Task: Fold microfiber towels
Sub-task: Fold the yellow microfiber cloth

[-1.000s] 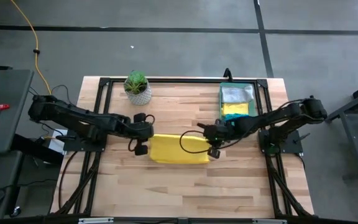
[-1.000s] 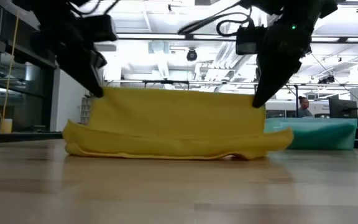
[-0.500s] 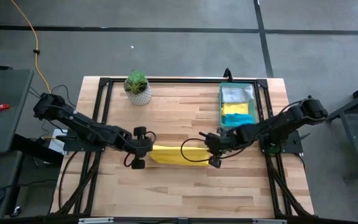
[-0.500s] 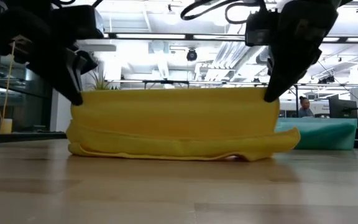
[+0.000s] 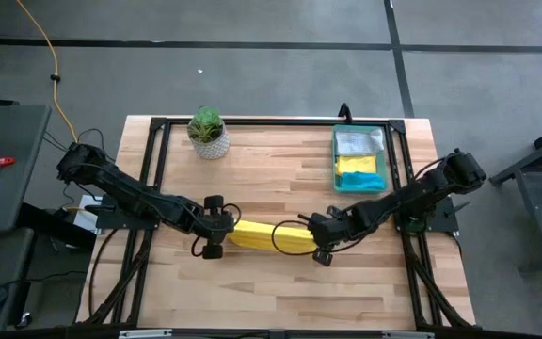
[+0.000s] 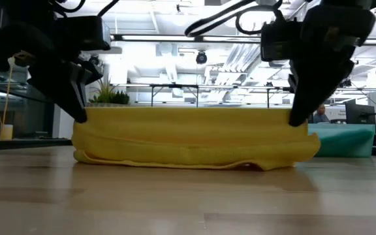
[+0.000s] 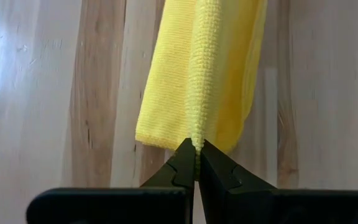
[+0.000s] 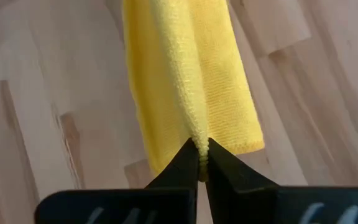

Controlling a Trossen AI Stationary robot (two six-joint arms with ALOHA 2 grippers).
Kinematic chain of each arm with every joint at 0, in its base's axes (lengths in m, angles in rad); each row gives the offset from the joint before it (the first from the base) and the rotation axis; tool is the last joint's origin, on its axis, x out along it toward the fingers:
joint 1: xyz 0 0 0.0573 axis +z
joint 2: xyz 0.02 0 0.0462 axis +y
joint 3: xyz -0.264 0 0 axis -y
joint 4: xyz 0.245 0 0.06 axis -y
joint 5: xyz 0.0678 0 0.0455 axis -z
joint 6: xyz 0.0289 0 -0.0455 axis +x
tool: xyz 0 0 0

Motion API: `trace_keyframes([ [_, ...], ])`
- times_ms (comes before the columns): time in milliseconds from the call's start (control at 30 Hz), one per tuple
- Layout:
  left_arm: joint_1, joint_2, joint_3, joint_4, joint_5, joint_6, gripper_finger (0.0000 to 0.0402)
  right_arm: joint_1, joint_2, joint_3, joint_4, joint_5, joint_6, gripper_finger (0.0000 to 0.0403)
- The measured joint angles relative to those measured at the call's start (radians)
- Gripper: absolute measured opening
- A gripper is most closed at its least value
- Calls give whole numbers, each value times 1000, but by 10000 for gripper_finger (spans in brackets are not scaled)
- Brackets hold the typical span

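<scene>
- With both arms reaching in over the middle of the table [image 5: 252,282], the yellow towel [image 5: 271,235] hangs between them as a narrow band, its lower layers resting on the wood.
- Left pincer [image 5: 222,232]: clamped on the towel's left end. Its wrist view shows the fingertips [image 7: 188,163] pressed together on the raised top edge of the cloth.
- Right pincer [image 5: 318,236]: clamped on the towel's right end. Its wrist view shows the same thing, tips [image 8: 199,155] pinched tight on the yellow edge.
- Low view: top edge of the yellow towel [image 6: 191,137] runs roughly level between the left pincer [image 6: 80,114] and the right pincer [image 6: 297,117]; the bottom folds lie flat on the table with a slightly wavy hem.
- Translucent green tray [image 5: 387,160] sits at the table's far right corner area, well apart from the yellow towel.
- Inside the tray: grey-white towel [image 5: 356,143] at the far end, a second yellow towel [image 5: 354,165] in the middle, teal towel [image 5: 360,182] at the near end.
- Low view shows the green tray behind the right end of the held towel.
- Small plant in a white pot [image 5: 208,134] stands at the far left of the table, well clear of both arms.
</scene>
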Motion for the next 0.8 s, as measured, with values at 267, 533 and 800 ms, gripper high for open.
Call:
trace_keyframes([
  [267, 0, 0, 0, 13, -3, 0, 1, 18, 0, 0, -1, 0, 50, 0],
  [533, 1, 0, 0, 6, 28, 27, 59, 18, 0, 0, 6, -34, 70, 68],
  [800, 0, -4, 0, -7, 211, 87, 149, 18, -1, 0, 27, -137, -25, 185],
])
